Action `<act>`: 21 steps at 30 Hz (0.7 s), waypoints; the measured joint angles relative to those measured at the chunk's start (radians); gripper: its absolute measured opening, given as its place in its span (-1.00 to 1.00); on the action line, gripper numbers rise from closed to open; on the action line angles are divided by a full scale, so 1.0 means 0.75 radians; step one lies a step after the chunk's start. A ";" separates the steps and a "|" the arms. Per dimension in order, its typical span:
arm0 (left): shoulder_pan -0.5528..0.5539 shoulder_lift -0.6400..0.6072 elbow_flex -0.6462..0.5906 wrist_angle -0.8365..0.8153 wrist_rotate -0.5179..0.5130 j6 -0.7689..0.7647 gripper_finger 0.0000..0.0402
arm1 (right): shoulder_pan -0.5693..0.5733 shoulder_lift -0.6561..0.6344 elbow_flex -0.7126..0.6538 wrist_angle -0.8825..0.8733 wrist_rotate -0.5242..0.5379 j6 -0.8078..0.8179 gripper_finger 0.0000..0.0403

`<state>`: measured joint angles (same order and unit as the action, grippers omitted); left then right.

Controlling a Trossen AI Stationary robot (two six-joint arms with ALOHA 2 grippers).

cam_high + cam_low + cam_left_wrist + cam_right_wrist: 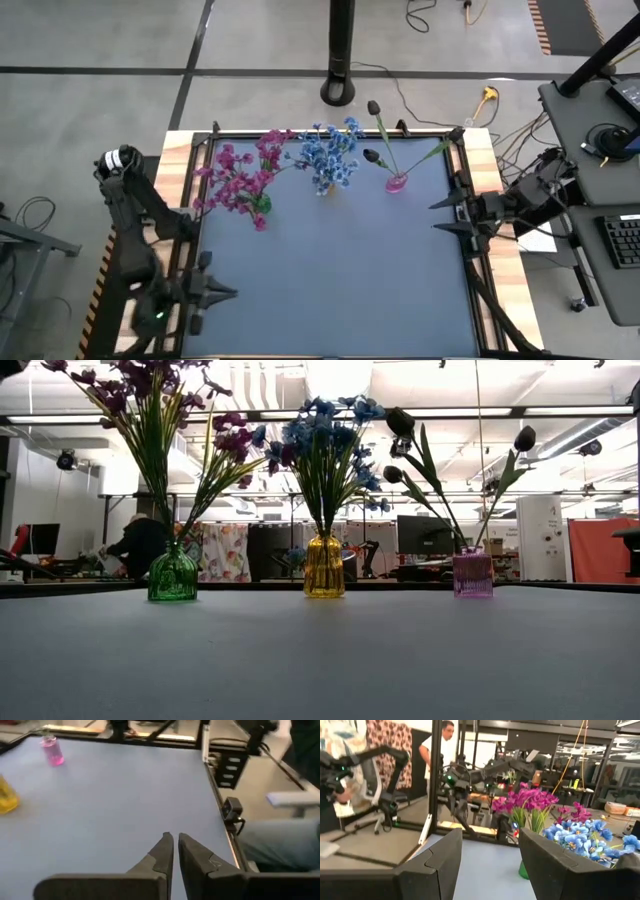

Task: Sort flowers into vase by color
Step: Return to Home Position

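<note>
Since all flowers (330, 158) stand upright in vases, no grasp appears due: from the yellow vase (323, 567), the right claw (434, 217), apart, lies nearer; the left claw (175, 839), together, farther; both empty

No text, label or number is legible.

I counted three vases on the table (330, 290): one green vase (173, 575), one yellow vase (323, 568) and one pink vase (472, 575). Each held one kind of flower: one magenta bunch (240, 180), one blue bunch (330, 155) and three dark buds (400, 422). I could not count single stems in the two bunches. Two tools showed: the left tool (232, 293) and the right tool (434, 217).
</note>
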<state>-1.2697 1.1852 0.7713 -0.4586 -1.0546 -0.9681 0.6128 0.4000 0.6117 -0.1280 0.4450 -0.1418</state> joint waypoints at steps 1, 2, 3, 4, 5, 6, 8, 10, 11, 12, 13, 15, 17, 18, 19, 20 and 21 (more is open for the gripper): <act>0.044 -0.024 -0.007 0.052 0.040 0.102 -0.94 | 0.000 0.000 -0.002 0.000 0.000 0.006 -0.06; 0.087 -0.048 -0.008 0.096 0.090 0.200 -0.95 | 0.000 0.000 -0.003 0.001 0.000 0.014 -0.06; 0.127 -0.073 -0.008 0.132 0.153 0.293 -0.97 | 0.000 0.001 -0.004 0.003 -0.001 0.016 -0.06; 0.165 -0.091 -0.008 0.155 0.214 0.380 -0.98 | 0.000 0.002 -0.006 0.000 -0.001 0.019 -0.06; 0.199 -0.106 -0.009 0.172 0.276 0.461 -0.99 | 0.000 0.003 -0.008 -0.002 0.000 0.020 -0.06; 0.230 -0.122 -0.010 0.180 0.332 0.533 -0.99 | 0.000 0.003 -0.008 -0.002 0.000 0.020 -0.06; 0.275 -0.158 -0.013 0.189 0.413 0.639 -0.99 | 0.000 0.002 -0.011 -0.002 -0.001 0.020 -0.06; 0.301 -0.187 -0.039 0.207 0.476 0.717 -1.00 | 0.000 0.002 -0.012 0.001 -0.001 0.020 -0.06; 0.306 -0.200 -0.065 0.213 0.488 0.746 -1.00 | 0.000 0.002 -0.014 0.000 0.000 0.020 -0.06; 0.308 -0.218 -0.097 0.233 0.492 0.767 -1.00 | 0.000 0.002 -0.016 -0.001 0.000 0.020 -0.06; 0.309 -0.244 -0.132 0.260 0.492 0.777 -1.00 | 0.000 0.003 -0.017 -0.001 -0.001 0.020 -0.06; 0.308 -0.301 -0.209 0.352 0.492 0.779 -1.00 | 0.000 0.002 -0.018 -0.001 0.000 0.024 -0.06; 0.307 -0.359 -0.302 0.422 0.493 0.787 -1.00 | 0.000 0.002 -0.018 0.000 0.000 0.024 -0.06; 0.307 -0.388 -0.346 0.453 0.494 0.795 -1.00 | 0.000 0.002 -0.018 0.001 -0.001 0.024 -0.06; 0.309 -0.417 -0.383 0.490 0.494 0.806 -1.00 | 0.000 0.002 -0.018 0.001 0.000 0.024 -0.06; 0.309 -0.454 -0.420 0.523 0.495 0.817 -1.00 | 0.000 0.002 -0.018 0.002 0.000 0.024 -0.06; 0.309 -0.490 -0.453 0.544 0.494 0.828 -1.00 | 0.000 0.002 -0.018 0.004 0.000 0.024 -0.06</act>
<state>-1.0382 0.8175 0.4315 -0.0509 -0.6841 -0.3467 0.6128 0.4015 0.5980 -0.1250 0.4450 -0.1238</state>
